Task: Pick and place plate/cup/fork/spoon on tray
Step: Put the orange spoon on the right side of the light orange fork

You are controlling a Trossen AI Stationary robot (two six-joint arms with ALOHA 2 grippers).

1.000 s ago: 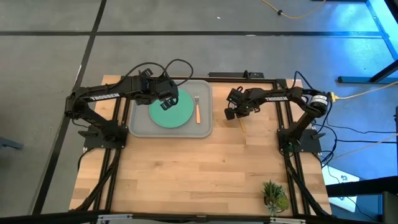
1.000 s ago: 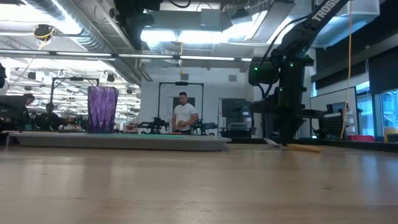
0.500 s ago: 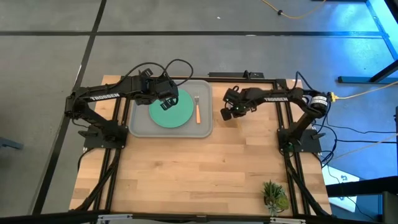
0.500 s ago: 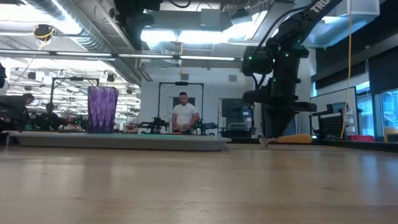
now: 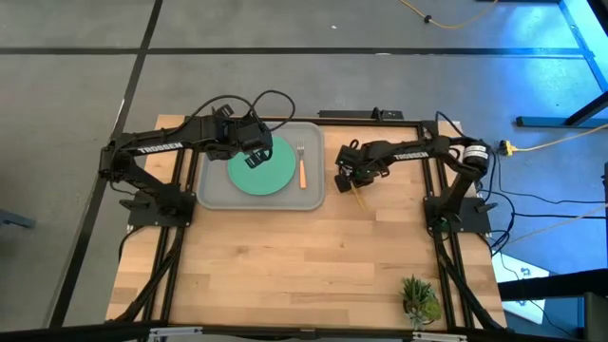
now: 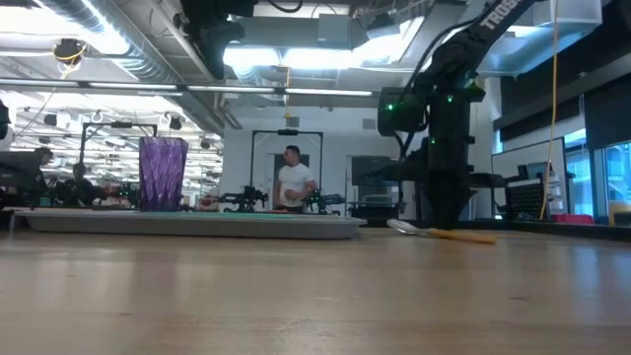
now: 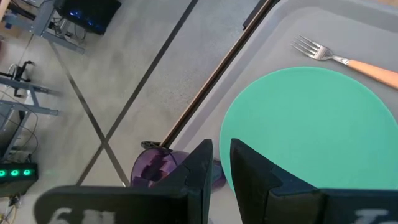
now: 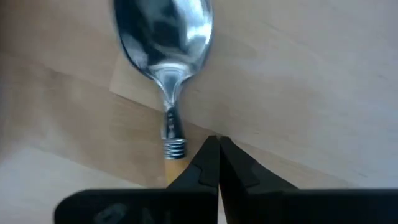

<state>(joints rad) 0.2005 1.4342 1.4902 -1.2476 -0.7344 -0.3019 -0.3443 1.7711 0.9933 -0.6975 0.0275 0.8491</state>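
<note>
A grey tray [image 5: 214,195] at the table's far left carries the teal plate [image 5: 271,179] and the orange-handled fork [image 5: 301,169]. The purple cup [image 6: 163,175] stands on the tray's far left part, and it also shows under my left gripper's fingers as the cup [image 7: 155,168]. My left gripper [image 7: 221,152] hangs above the plate's far-left edge, open by a narrow gap, with nothing between its fingers. Just right of the tray, my right gripper [image 5: 347,179] points down, shut and empty, beside the spoon [image 8: 165,37]. My right gripper is beside the spoon's orange handle [image 8: 175,169], just behind the silver neck, coming from above with the fingers pointing down. The spoon [image 6: 434,232] lies on the table, nearly level, with its bowl end toward the tray.
A small green potted plant [image 5: 418,299] stands at the table's near right corner. Bare wood covers the near half of the table. A tan patch [image 8: 134,93] lies on the wood under the spoon. People show in the room behind the table.
My right gripper has stayed shut and gone toward the table's left edge, nearer the tray, taking the spoon along. The spoon left the table, rose a little, and now lies on the table again, closer to the tray's right rim.
</note>
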